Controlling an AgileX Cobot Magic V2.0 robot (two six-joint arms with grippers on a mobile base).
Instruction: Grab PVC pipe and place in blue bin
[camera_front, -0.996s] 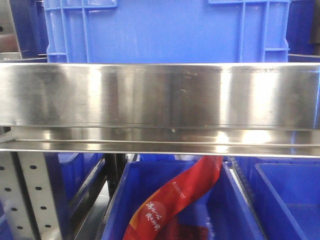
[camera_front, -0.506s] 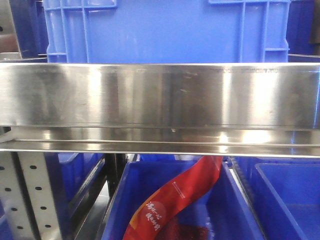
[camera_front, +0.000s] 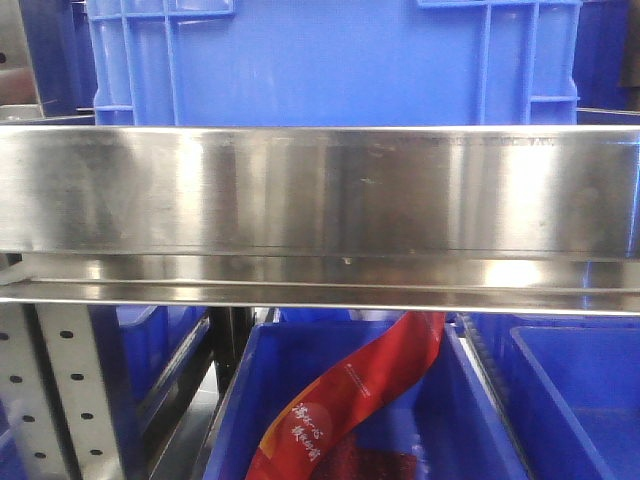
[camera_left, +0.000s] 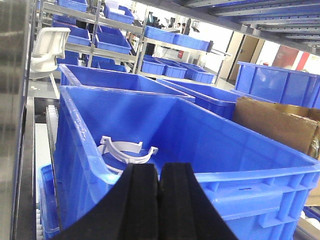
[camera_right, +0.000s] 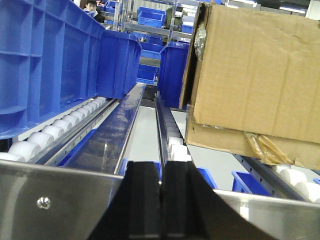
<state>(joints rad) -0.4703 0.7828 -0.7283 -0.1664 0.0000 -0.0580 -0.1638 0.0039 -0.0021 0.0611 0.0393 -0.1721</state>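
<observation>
My left tool (camera_left: 159, 200) has its two black pads pressed together with nothing between them, and my right tool (camera_right: 161, 200) is the same, closed and empty, so I judge that either the grab has not begun or the piece already lies where it belongs; these views alone do not settle which. The slim white curved PVC pipe piece (camera_left: 127, 150) lies inside the large open-topped blue plastic bin (camera_left: 240, 172) straight ahead of my left tool, resting low against the near left inner wall. It reads as a thin arc of white plastic with a short flared tab at its right end; a second white curve shows just below it, and I cannot tell whether that is the same part or another. If this bin is the source, my next move calls for parting the left pads, reaching over the near rim and dropping down to pinch the narrow band across its width, keeping clear of the wall. My right tool faces a grey roller conveyor lane (camera_right: 60, 130) running between blue crates and a brown cardboard box (camera_right: 255, 75), with no pipe in sight. The front view shows a brushed steel shelf rail (camera_front: 320, 190) with blue bins above and below it.
</observation>
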